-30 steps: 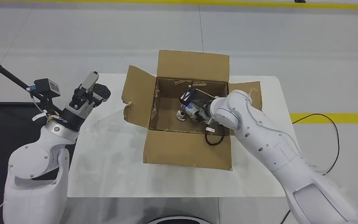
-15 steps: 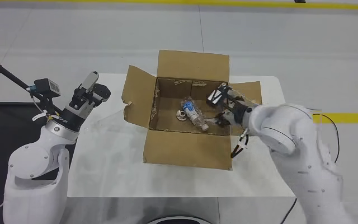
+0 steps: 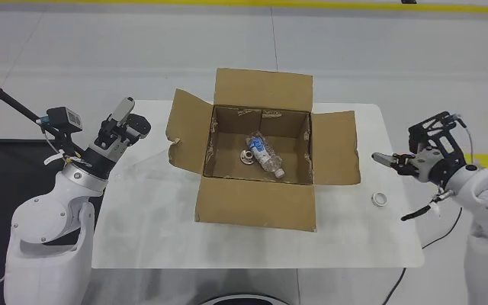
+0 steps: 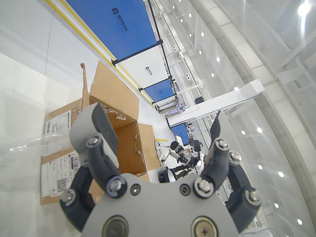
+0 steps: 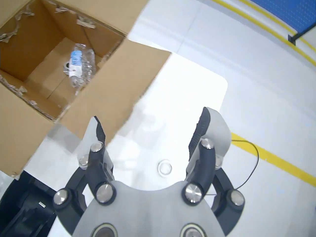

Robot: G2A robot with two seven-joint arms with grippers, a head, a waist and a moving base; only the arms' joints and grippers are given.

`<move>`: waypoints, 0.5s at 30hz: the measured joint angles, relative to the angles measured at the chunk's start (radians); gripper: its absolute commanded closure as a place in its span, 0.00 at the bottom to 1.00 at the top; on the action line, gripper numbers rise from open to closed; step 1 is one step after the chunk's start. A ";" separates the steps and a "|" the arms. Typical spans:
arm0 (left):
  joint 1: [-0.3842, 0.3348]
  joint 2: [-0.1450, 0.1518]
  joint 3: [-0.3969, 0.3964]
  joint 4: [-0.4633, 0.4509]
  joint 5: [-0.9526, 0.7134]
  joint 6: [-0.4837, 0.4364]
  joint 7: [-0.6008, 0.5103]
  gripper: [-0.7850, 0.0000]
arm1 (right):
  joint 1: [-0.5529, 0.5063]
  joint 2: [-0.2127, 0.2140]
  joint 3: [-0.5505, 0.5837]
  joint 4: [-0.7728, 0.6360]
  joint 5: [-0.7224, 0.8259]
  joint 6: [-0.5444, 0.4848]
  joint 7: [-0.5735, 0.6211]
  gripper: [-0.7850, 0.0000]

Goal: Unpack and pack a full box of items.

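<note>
The brown cardboard box [image 3: 255,204] stands upright mid-bench [image 3: 358,236] with its flaps open. On its floor a crumpled clear plastic bottle [image 3: 264,155] lies on its side, with a small round grey piece [image 3: 246,157] just beside it. A small white ring [image 3: 380,199] lies flat on the bench, near the box's right flap.
</note>
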 measured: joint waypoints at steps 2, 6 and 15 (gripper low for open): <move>0.000 0.000 0.000 0.000 0.000 0.000 0.000 0.00 | -0.018 0.005 0.028 0.039 -0.003 0.002 0.012 0.07; 0.000 0.000 0.000 0.000 0.000 0.000 0.000 0.00 | -0.012 0.013 0.000 0.155 -0.065 0.049 0.046 0.09; 0.000 0.000 0.000 0.000 0.000 0.000 0.000 0.00 | 0.139 0.029 -0.162 0.466 -0.178 0.032 0.160 0.51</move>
